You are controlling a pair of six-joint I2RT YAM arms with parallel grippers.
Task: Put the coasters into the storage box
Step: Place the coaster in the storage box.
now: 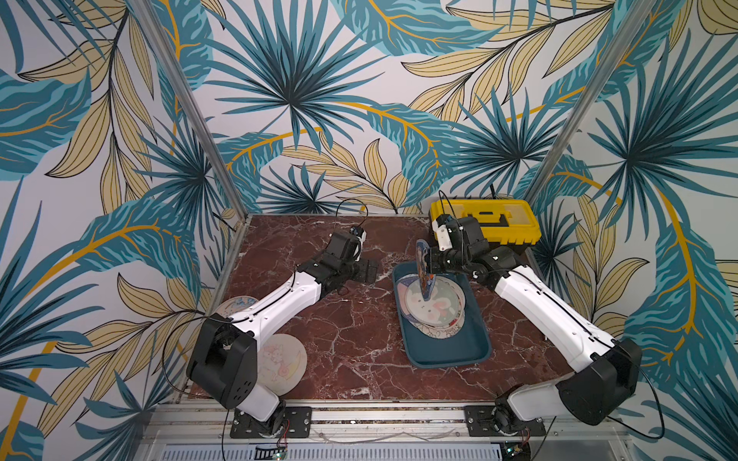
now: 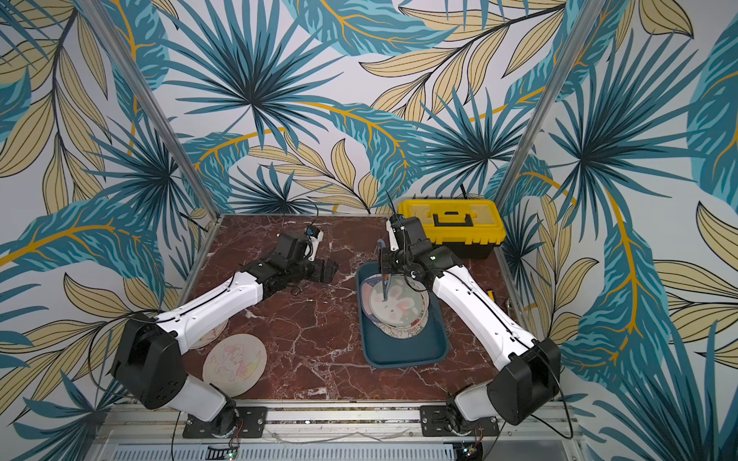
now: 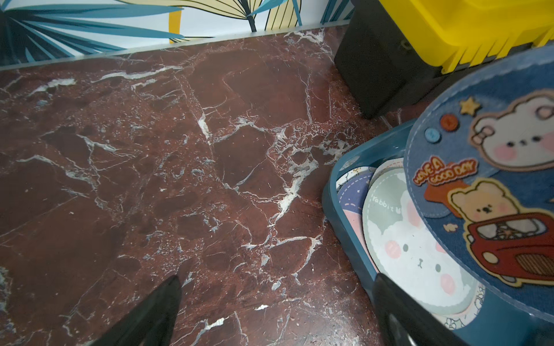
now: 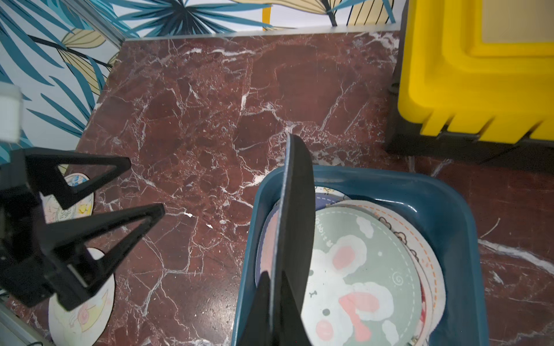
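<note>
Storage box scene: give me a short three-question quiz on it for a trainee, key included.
1. True or false: the right gripper holds the blue coaster on edge above the storage box.
2. The left gripper is: A open and empty; B shut on a coaster; C inside the box.
3. How many coasters lie on the table outside the box?
Key: 1 true; 2 A; 3 two, one in plain view and a second coaster partly under the left arm.

blue coaster (image 3: pixel 449 143): "HAVE A GOOD DAY" | grey-green coaster (image 3: pixel 413 248): "rabbit"
</note>
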